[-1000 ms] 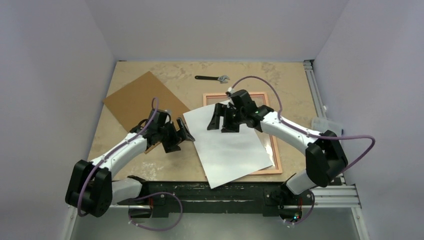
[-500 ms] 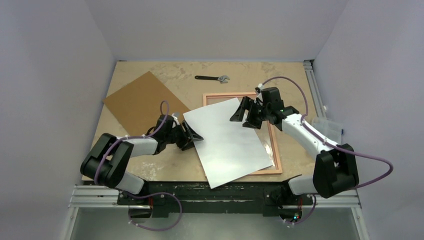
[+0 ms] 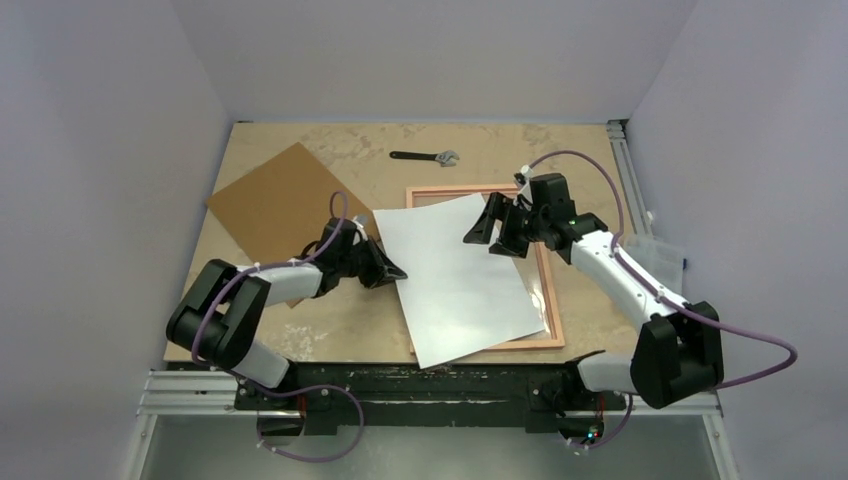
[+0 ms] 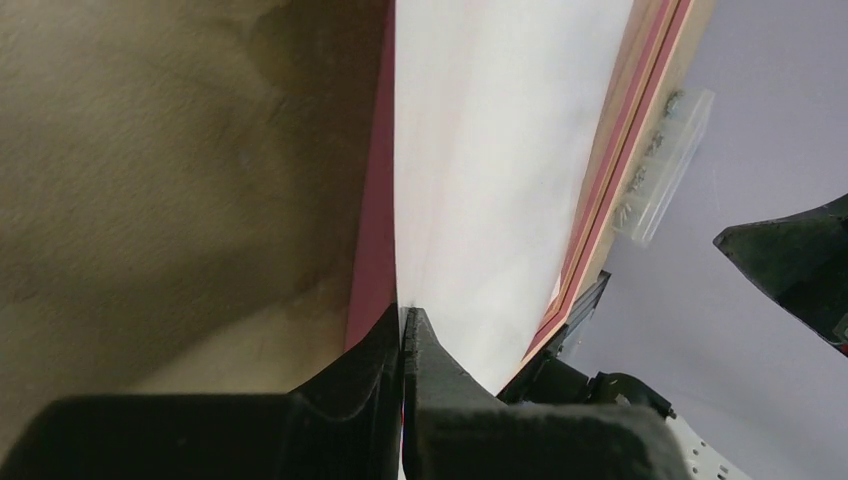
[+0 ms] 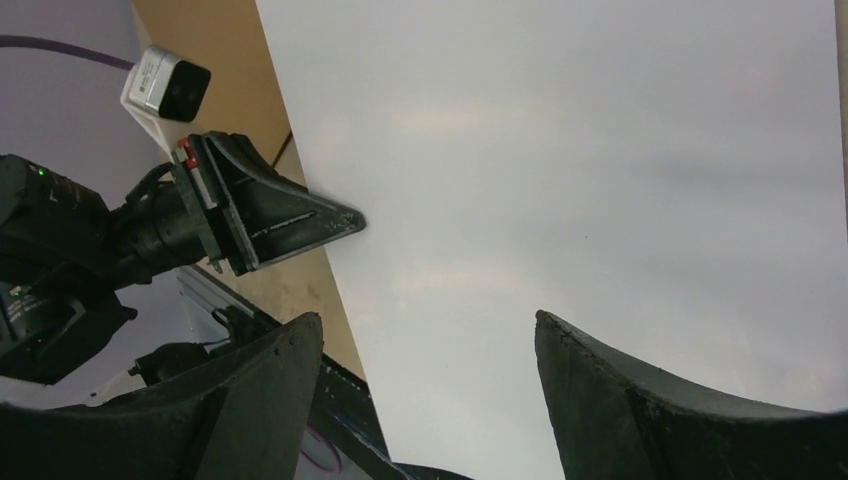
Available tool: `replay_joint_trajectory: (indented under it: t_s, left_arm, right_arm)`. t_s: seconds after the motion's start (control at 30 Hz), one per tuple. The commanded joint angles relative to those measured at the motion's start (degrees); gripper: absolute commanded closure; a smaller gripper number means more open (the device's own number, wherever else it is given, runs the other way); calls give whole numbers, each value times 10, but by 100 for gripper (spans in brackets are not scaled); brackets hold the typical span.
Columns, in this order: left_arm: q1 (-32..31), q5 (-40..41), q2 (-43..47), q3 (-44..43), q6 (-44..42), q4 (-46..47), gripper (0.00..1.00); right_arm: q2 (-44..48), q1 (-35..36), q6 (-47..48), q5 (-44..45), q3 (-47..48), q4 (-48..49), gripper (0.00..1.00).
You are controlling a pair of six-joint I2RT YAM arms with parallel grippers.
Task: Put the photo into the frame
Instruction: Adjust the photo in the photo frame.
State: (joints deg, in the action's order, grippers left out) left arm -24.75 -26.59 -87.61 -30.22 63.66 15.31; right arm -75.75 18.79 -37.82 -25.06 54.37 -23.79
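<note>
Beige mottled worktop (image 3: 560, 150). Large white-backed rectangular photo (image 3: 460, 285), slid toward 3 o'clock over the last second, lying over thin pink rectangular frame (image 3: 549, 290), yet skewed. Left gripper (image 3: 398, 272) pinching its 9 o'clock edge; right gripper (image 3: 490, 232) spread above 1 o'clock corner. Squaring needed.

The left arm lies low and folded, its forearm stretched out to the right. The left gripper (image 3: 392, 271) has its fingers (image 4: 385, 345) pressed together, pinching the edge of the photo (image 3: 460, 285). The right arm reaches forward and bends left at the elbow, with the wrist tilted down. The right gripper (image 3: 488, 234) is spread wide; its fingertips touch nothing below.
</note>
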Motion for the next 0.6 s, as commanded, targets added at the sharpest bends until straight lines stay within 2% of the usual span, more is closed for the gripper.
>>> replay_joint_trajectory:
  t_s: [0.0,0.13,0.4,0.57]
  left_arm:
    - [-5,19,30,-92,-84,-134,100]
    - [-10,17,16,-153,-121,-201,100]
    - [-34,5,-71,-284,-178,-300,100]
    - [-44,-4,-111,-330,-182,-309,100]
  right_arm:
    - [31,-2,21,0,32,-17,24]
    - [38,-2,27,0,40,-27,24]
    - [45,-2,33,-3,43,-23,23]
    - [57,-2,33,6,43,-18,12]
